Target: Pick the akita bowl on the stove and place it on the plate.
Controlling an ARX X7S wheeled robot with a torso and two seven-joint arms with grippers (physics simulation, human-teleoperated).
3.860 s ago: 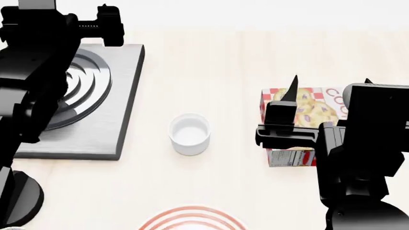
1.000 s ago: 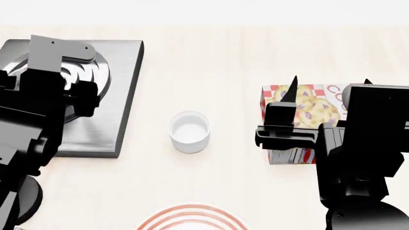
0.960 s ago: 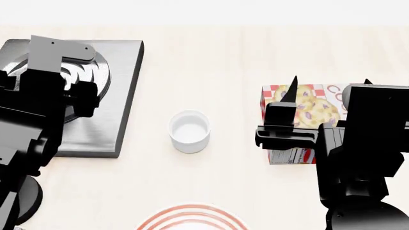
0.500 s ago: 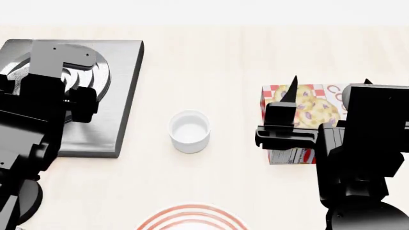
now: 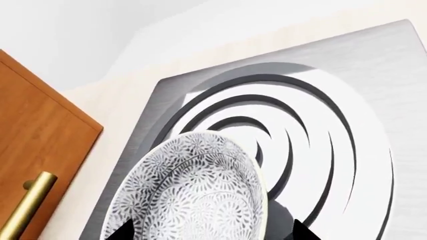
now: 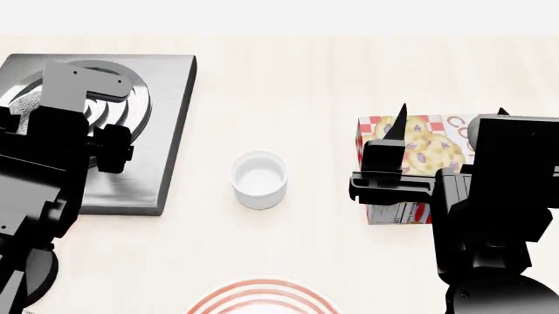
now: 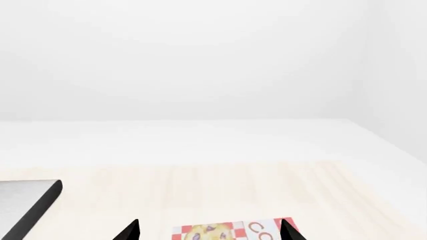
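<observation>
The akita bowl [image 5: 193, 190], white with a fine dark speckled pattern, sits on the ring burner of the stove [image 5: 360, 90]. My left gripper [image 5: 212, 232] is open, with one dark fingertip on each side of the bowl; one overlaps its wall, the other stands clear of its rim. In the head view my left arm covers most of the bowl [image 6: 26, 104] on the stove [image 6: 166, 131]. Only the red-ringed far edge of the plate [image 6: 260, 294] shows at the near table edge. My right gripper [image 6: 451, 116] hangs open and holds nothing, above a cookie box.
A small plain white cup [image 6: 259, 180] stands mid-table between the stove and the cookie box [image 6: 419, 147]. A wooden cabinet front [image 5: 33, 145] with a brass handle [image 5: 27, 207] is beside the stove. The right wrist view shows the box top [image 7: 230, 231] and a stove corner [image 7: 27, 202].
My left arm has come from the stove's far side down over the burner and shifted left. Less of the ring burner shows. The right arm has not moved.
</observation>
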